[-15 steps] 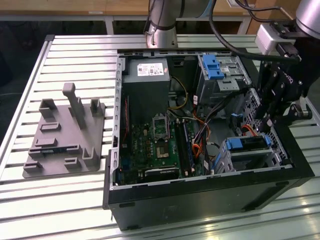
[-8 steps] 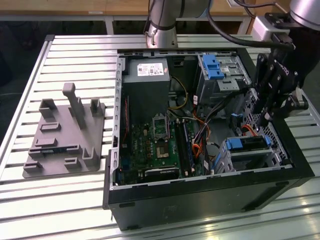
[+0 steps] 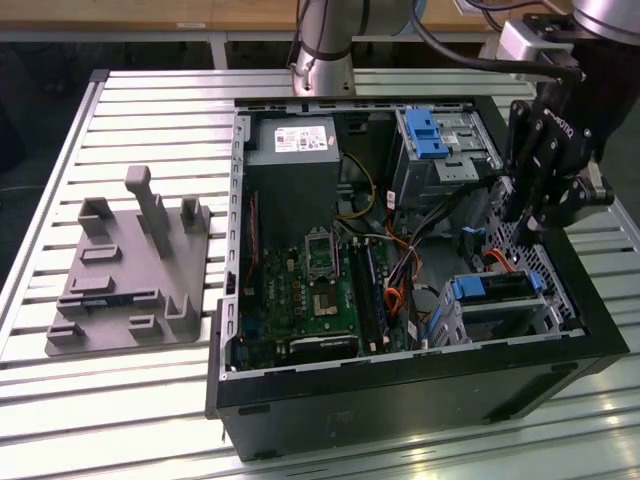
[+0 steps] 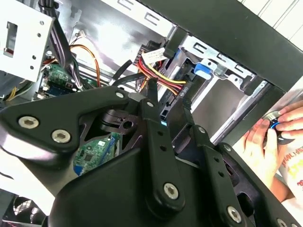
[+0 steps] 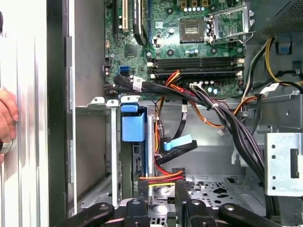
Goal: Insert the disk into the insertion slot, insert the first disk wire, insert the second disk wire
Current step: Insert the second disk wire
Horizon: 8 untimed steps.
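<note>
Gripper: the gripper [image 5: 162,188] is high, its fingertips about at the computer case's open top. Its fingers are narrow, and they are part open with nothing between them.
Held thing: none; the red and yellow wire [image 5: 161,178] runs below the fingertips.
Disk: the disk [image 5: 132,126] is just ahead of the gripper. It sits in its blue frame and looks already pushed in.
Slot: the insertion slot [image 3: 447,316] is the grey metal box around the disk, right under the gripper.
Step now: I think the disk step is done and a wire step is going on. I cannot tell if the plug has reached the back of the disk.
What it needs: a straight, soft push, with the plug lined up with the disk's end.
Other wire: the blue-ended wire [image 5: 179,143] hangs loose just past the fingers.
Room: tight. The black wire bundle [image 5: 227,123] crosses close on one side, and the slot's metal edge is close on the other.
Tall bay: the tall grey bay [image 3: 440,150] stands a bit farther along the same side.
Green board: the board [image 5: 199,52] lies farther off, beyond the wires.
Hand: a person's hand [image 4: 265,142] is outside the case wall.
Counter: the counter [image 3: 150,100] carries the case, and a grey holder tray [image 3: 130,285] sits far from the gripper.
</note>
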Each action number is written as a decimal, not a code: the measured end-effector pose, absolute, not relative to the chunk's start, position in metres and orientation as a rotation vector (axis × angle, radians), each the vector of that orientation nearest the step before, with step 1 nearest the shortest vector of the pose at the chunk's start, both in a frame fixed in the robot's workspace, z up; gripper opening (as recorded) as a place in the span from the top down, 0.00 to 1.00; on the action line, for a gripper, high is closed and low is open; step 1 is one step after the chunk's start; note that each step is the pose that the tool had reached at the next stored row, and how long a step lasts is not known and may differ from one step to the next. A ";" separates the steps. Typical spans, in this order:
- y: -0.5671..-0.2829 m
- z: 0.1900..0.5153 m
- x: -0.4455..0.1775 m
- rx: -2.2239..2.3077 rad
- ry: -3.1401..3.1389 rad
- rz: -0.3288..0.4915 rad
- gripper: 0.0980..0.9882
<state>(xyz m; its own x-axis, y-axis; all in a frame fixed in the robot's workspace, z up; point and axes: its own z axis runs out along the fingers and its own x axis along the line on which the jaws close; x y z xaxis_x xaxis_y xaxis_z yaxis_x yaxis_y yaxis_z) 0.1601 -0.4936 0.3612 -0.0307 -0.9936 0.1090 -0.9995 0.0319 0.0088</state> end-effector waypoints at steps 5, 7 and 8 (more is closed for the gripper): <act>-0.491 0.361 0.156 2.142 -2.211 0.145 0.71; -0.491 0.361 0.152 2.147 -2.218 0.159 0.71; -0.491 0.361 0.148 2.148 -2.220 0.165 0.71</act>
<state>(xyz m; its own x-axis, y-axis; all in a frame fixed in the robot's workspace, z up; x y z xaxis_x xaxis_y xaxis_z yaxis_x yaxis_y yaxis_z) 0.1481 -0.4908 0.3613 -0.0351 -0.9935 0.1081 -0.9986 0.0306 -0.0432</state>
